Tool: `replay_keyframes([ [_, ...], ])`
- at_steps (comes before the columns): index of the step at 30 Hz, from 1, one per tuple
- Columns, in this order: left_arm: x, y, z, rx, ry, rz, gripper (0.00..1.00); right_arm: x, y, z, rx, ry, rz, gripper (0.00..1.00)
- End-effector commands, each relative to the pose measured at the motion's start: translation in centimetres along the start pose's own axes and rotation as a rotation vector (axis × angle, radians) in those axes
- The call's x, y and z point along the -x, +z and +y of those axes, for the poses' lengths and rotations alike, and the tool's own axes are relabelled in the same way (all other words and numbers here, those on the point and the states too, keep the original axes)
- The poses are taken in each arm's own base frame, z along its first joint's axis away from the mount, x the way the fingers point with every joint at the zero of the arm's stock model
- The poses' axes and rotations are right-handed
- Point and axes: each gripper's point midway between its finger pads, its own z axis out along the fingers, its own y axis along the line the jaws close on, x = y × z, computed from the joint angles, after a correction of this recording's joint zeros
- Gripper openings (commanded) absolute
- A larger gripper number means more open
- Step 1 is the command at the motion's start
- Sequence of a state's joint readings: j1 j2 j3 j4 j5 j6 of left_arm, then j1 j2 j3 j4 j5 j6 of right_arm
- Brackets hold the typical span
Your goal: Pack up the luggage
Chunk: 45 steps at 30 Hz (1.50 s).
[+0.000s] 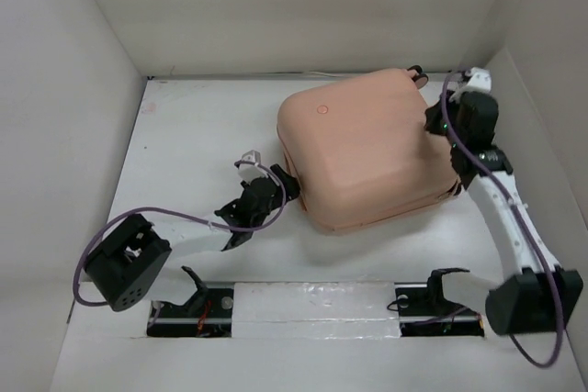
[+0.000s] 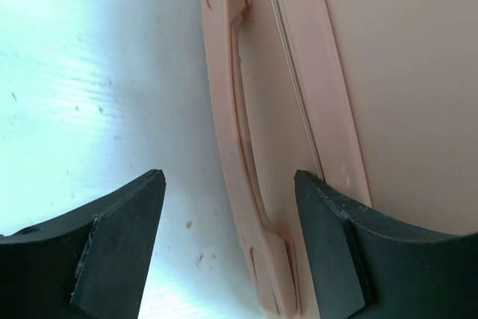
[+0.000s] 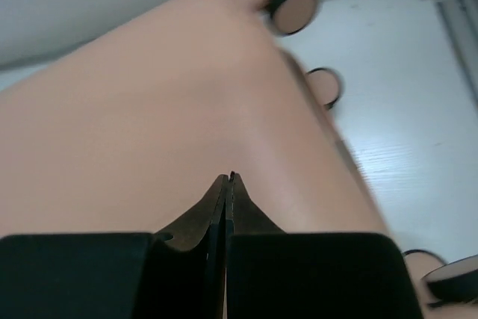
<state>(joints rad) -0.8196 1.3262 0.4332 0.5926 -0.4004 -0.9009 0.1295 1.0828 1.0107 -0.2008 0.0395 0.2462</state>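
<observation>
White table (image 1: 184, 144): luggage (image 1: 367, 153) lies btwn left tool (image 1: 283, 187) (spread wide) & right tool (image 3: 230, 178) (closed, empty).

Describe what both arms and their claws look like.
Both match: white links, black joint housings. The left arm and right arm each trail a purple cable. The left claw and right claw have matt black fingers tapering to tips.

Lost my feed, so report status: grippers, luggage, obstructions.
Left gripper open at luggage handle. Right gripper shut near its wheels. Luggage closed, lying flat. Nothing in the way.
</observation>
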Motion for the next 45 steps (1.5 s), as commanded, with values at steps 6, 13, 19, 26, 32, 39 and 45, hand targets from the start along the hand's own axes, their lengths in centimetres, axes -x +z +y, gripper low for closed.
replay_keyframes([
  [6, 1.0, 2.4, -2.5, -0.091, 0.023, 0.045, 0.63, 8.6, 9.3, -8.9, -0.173, 0.091, -0.076, 0.22],
  [13, -0.4, 4.2, -3.0, -0.096, 0.07, 0.097, 0.38, 1.9, 16.0, -9.9, -0.124, 0.096, 0.169, 0.41],
  [19, -0.8, 4.3, -2.5, -0.085, 0.084, 0.106, 0.0, -4.4, 19.6, -5.5, 0.054, 0.047, 0.381, 0.43],
  [26, -0.5, 0.3, -1.8, -0.129, 0.058, 0.049, 0.0, -7.4, 22.4, 4.9, 0.337, -0.055, 0.488, 0.37],
  [32, -3.8, -3.0, -1.2, -0.141, 0.024, 0.089, 0.0, -6.6, 23.7, 15.0, 0.584, -0.134, 0.479, 0.38],
  [39, -6.4, -5.5, -4.2, -0.208, -0.006, 0.136, 0.0, -2.9, 19.0, 26.3, 0.928, -0.185, 0.321, 0.45],
  [45, -7.7, -5.0, -6.8, -0.212, 0.006, 0.128, 0.0, 6.4, 11.5, 28.5, 0.998, -0.224, 0.088, 0.55],
])
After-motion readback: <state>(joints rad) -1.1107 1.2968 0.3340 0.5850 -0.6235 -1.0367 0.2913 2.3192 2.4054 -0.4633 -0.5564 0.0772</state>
